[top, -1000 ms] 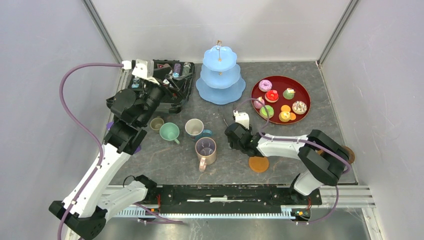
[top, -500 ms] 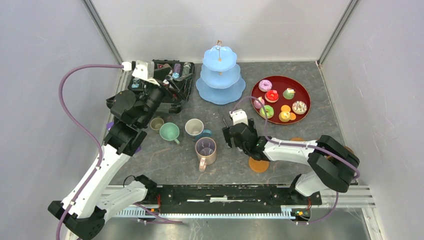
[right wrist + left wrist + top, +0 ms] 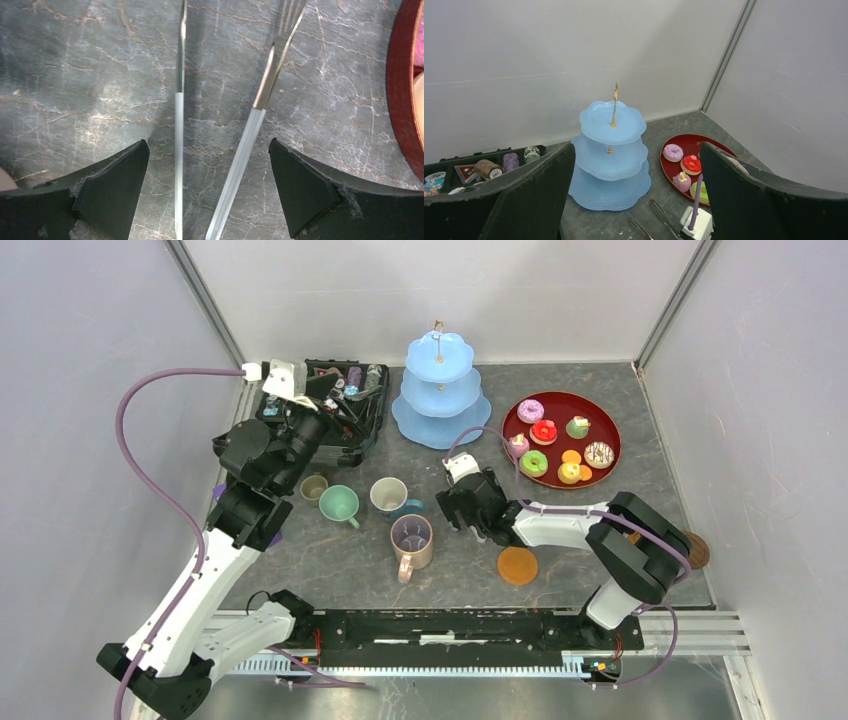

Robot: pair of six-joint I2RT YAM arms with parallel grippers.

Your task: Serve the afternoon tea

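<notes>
mugs clustered, pastries beside upright blue stand

White arm links, black joints — purple cables

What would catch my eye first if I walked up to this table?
Probably the pale-blue three-tier stand at the back centre, empty, with the round dark-red tray of colourful doughnut-like pastries to its right. Nearer, the right gripper hangs open over shiny metal cutlery lying on the grey marbled tabletop.

Bright, even light — soft shadows, glint on cutlery.
</notes>
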